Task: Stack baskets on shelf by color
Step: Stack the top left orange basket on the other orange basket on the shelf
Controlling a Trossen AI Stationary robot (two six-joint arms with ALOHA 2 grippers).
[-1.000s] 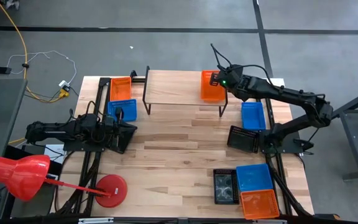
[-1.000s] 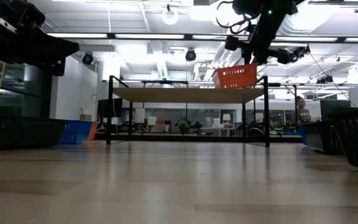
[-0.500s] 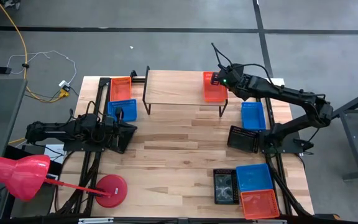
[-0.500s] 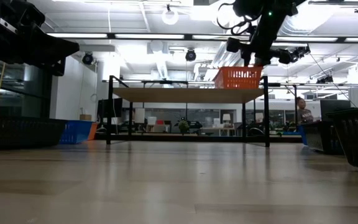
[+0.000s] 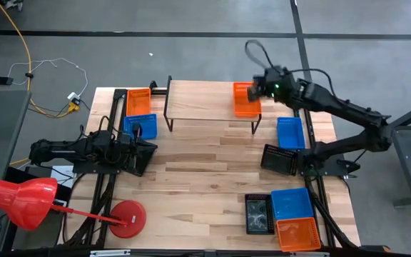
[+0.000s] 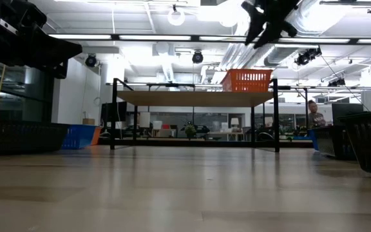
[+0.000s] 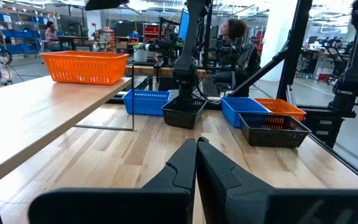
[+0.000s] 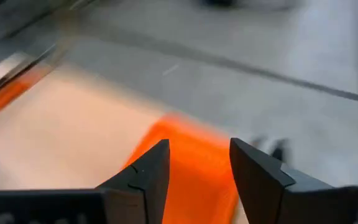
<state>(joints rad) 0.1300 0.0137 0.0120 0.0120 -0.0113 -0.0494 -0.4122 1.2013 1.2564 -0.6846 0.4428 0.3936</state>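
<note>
An orange basket (image 5: 246, 99) is sitting on the right end of the shelf (image 5: 198, 101), upper centre of the high view. The right gripper (image 5: 261, 84) is hovering released just beside it, holding nothing. The left gripper (image 7: 196, 144) is resting clenched at the counter's (image 5: 205, 178) left side.

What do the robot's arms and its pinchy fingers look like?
Both arms are dark, nearly black, built from jointed segments. The right arm carries a looping black cable and a small green light near its wrist. Each gripper, left gripper and right gripper, ends in two dark, wedge-shaped fingers.
</note>
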